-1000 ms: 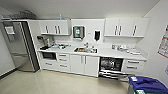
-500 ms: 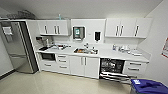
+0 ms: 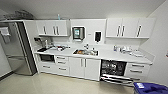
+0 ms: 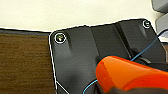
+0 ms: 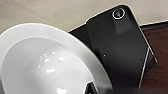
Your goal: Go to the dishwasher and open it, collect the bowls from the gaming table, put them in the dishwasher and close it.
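Head view, left to right: tall brushed-steel refrigerator (image 3: pixel 17 50) against the left wall, next to a run of white lower cabinets with dark bar handles (image 3: pixel 82 67) under a pale white countertop (image 3: pixel 107 55). Small black built-in oven or microwave (image 3: pixel 47 58) sits under the counter at the left end. White upper cabinets (image 3: pixel 52 27) above it, clutter on the counter below them, too blurred to name. Steel sink basin (image 3: pixel 85 52) in the middle of the counter; on the wall above it a grey paper-towel dispenser (image 3: pixel 78 33) and a small black soap dispenser (image 3: pixel 98 36). Further right, the built-in under-counter dishwasher (image 3: pixel 113 70) stands open, its door dropped down to the floor side, dark interior with racks showing. More white upper cabinets (image 3: pixel 130 27) above it. Blue plastic bin (image 3: pixel 150 88) at the bottom right corner, just beside the dishwasher door.

Left wrist view: rounded orange plastic bowl-like object (image 4: pixel 130 73) sits close against the dark robot plate; left gripper fingers cannot be made out, grip state cannot tell.

Right wrist view: glossy white ceramic bowl (image 5: pixel 47 62) sits large beside the dark plate; right gripper fingers unclear, cannot tell if closed on it.
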